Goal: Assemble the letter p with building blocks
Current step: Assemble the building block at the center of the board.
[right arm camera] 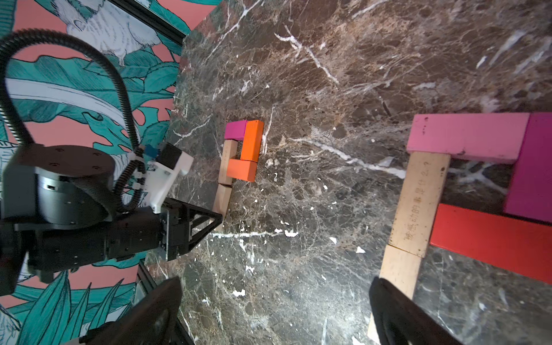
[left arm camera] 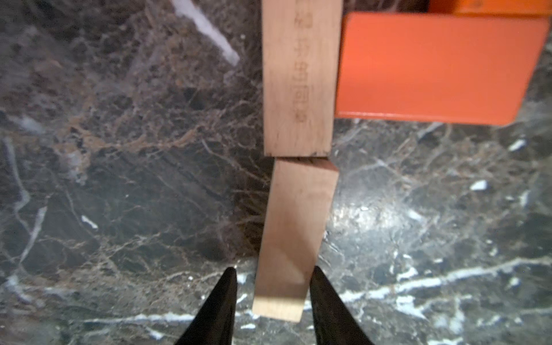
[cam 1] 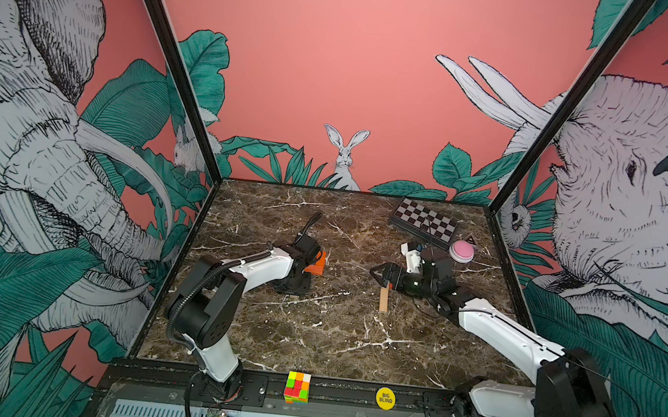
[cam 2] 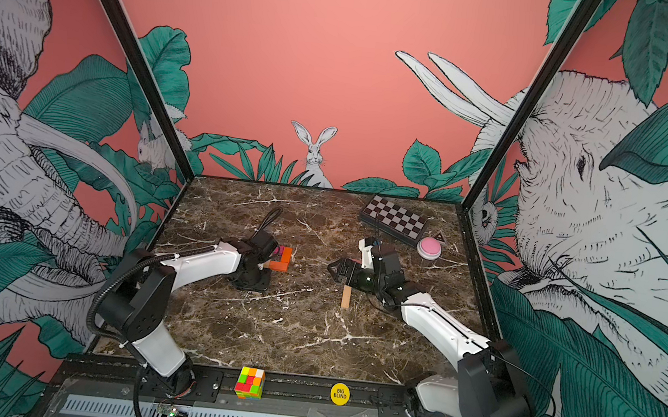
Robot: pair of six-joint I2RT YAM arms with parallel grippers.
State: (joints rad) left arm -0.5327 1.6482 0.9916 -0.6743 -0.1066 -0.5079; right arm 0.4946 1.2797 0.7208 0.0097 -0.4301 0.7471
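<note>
Two groups of building blocks lie flat on the marble. Near my left gripper (left arm camera: 273, 268), a magenta block (right arm camera: 236, 130) and two orange blocks (right arm camera: 252, 140) form a loop beside a stem of two tan blocks (left arm camera: 298, 74). The left jaws straddle the near end of the lower tan block (left arm camera: 295, 227), open, with a gap on one side. Under my right arm, pink (right arm camera: 466, 134), magenta (right arm camera: 531, 167) and red (right arm camera: 493, 239) blocks join two tan ones (right arm camera: 418, 206). My right gripper (right arm camera: 274, 313) stands wide open over bare marble, one fingertip overlapping the tan stem's end (cam 1: 384, 300).
A checkered box (cam 1: 423, 222) and a pink dome button (cam 1: 462, 251) sit at the back right. A puzzle cube (cam 1: 297, 387) and a yellow disc (cam 1: 385, 398) rest on the front rail. Printed walls enclose three sides.
</note>
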